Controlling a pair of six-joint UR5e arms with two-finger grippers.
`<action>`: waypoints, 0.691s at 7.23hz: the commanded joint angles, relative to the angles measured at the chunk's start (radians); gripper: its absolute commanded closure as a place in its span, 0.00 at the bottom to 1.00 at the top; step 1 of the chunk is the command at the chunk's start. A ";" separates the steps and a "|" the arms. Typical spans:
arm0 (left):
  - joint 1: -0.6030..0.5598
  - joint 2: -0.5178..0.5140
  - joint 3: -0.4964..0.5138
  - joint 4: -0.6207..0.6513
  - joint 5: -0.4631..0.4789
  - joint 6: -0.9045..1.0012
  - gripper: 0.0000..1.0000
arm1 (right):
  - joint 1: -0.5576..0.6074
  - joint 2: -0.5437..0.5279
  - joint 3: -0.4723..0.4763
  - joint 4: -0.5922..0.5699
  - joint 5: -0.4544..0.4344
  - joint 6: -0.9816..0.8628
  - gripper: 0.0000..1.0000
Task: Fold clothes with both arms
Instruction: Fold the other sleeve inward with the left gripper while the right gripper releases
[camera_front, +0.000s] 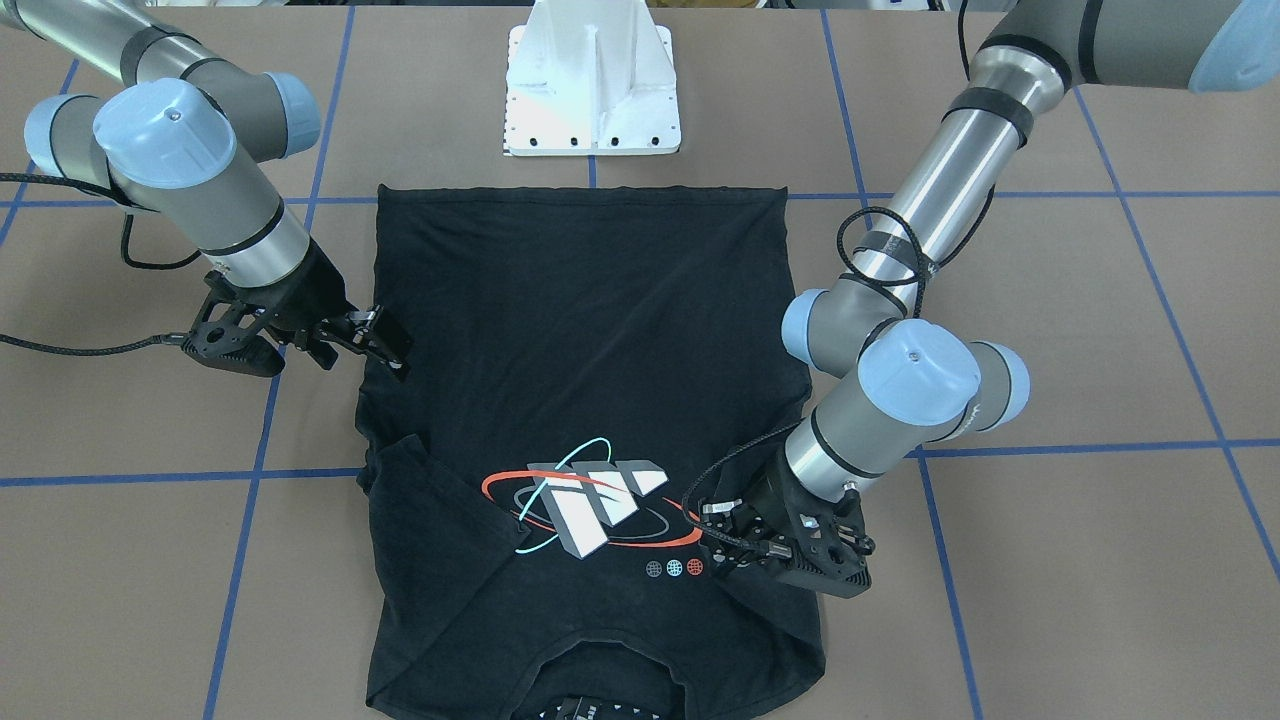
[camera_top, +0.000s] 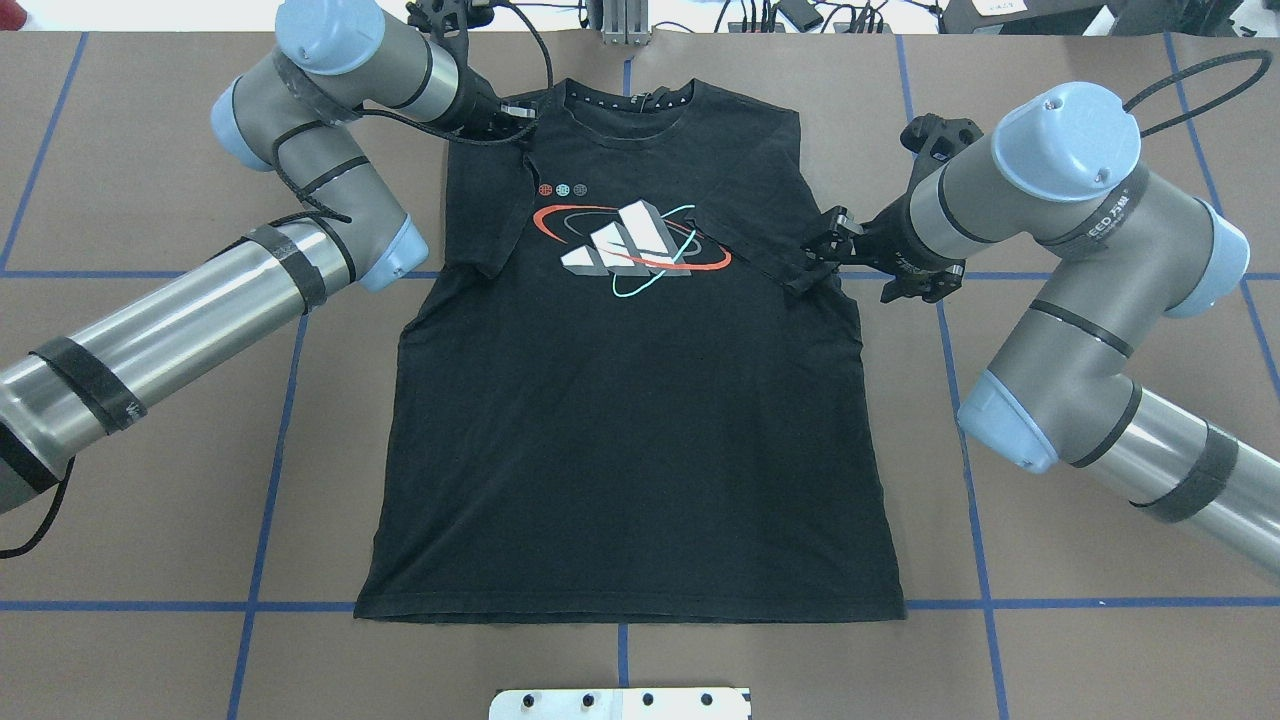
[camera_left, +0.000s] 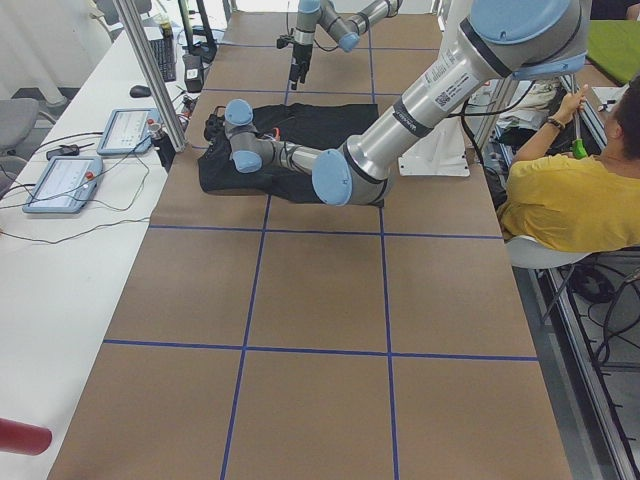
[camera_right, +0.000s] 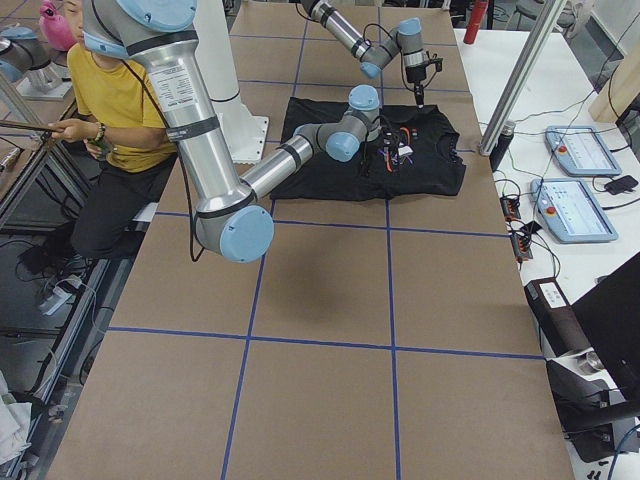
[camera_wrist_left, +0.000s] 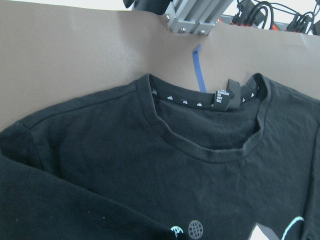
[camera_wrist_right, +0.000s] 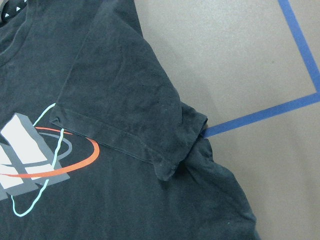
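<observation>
T-shirt (camera_top: 620, 400) lies flat, print up, mid-frame on worktop, both sleeves tucked in to make it narrow. Left end effector (camera_top: 515, 112) & right end effector (camera_top: 815, 262) sit at shirt edges; grip unclear.

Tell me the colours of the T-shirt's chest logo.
White and grey bars, red and teal rings, on the logo; clearest in the overhead view.
</observation>
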 joint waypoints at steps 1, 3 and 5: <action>0.011 -0.003 0.005 -0.012 0.006 0.000 0.73 | -0.001 0.000 -0.003 0.000 -0.003 0.000 0.00; 0.013 0.006 -0.057 -0.006 -0.001 -0.051 0.01 | -0.001 -0.006 0.011 0.000 -0.008 0.011 0.00; 0.016 0.149 -0.270 0.003 -0.024 -0.109 0.01 | -0.060 -0.031 0.048 0.002 -0.057 0.197 0.00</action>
